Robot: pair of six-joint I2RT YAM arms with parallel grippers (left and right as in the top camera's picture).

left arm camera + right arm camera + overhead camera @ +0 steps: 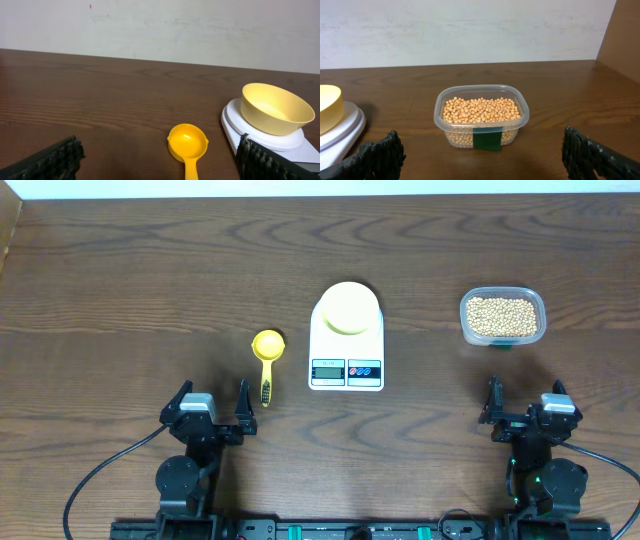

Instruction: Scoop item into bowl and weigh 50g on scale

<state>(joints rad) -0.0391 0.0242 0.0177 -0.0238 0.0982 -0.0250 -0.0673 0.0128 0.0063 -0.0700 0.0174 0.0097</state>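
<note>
bowl (347,307) on scale (346,365), scoop (267,358) left, tub (502,316) right

Overhead top-down; low wrist views, scale (346,352) shared.

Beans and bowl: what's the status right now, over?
Both open, empty: left gripper, right gripper. Unscooped beans in tub, right side. Empty bowl on scale; scoop beside it. Nothing blocking.

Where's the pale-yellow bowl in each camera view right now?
Overhead: the bowl sits at centre, on the scale.
Left wrist: bowl at the right side, on the scale.
Right wrist: bowl cut off by the left edge.
Shared landmark: the white scale under it shows in all three views.
</note>
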